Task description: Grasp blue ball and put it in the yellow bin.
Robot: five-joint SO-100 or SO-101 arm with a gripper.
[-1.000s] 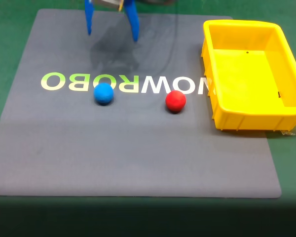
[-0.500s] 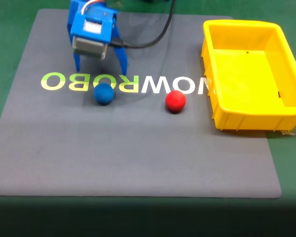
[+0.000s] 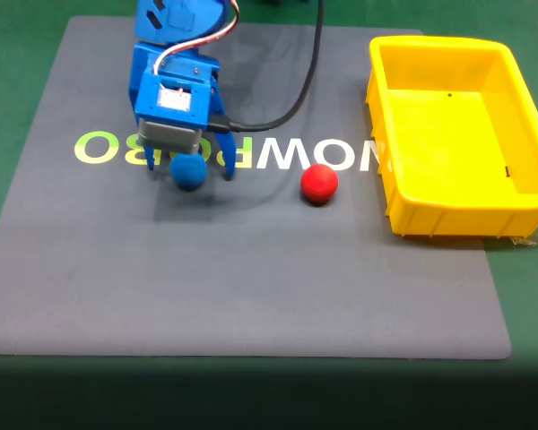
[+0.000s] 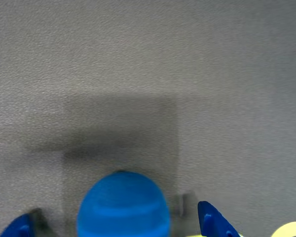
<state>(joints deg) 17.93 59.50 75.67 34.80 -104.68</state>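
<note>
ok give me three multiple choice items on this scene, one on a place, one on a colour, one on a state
1. Where is the blue ball?
A. inside the yellow bin
B. on the grey mat, between the end effector's fingertips
C. touching the red ball

2. What colour is the ball lying nearer the yellow bin?
A. red
B. green
C. white

3. How does the end effector stand?
A. shut tight on the red ball
B. open, a finger on each side of the blue ball
C. resting inside the bin

Key: 1 B, the wrist view shows a blue fingertip on either side of the ball on the grey mat. 2 A, the red ball lies between the blue ball and the bin. 3 B, gaps show beside the ball.
</note>
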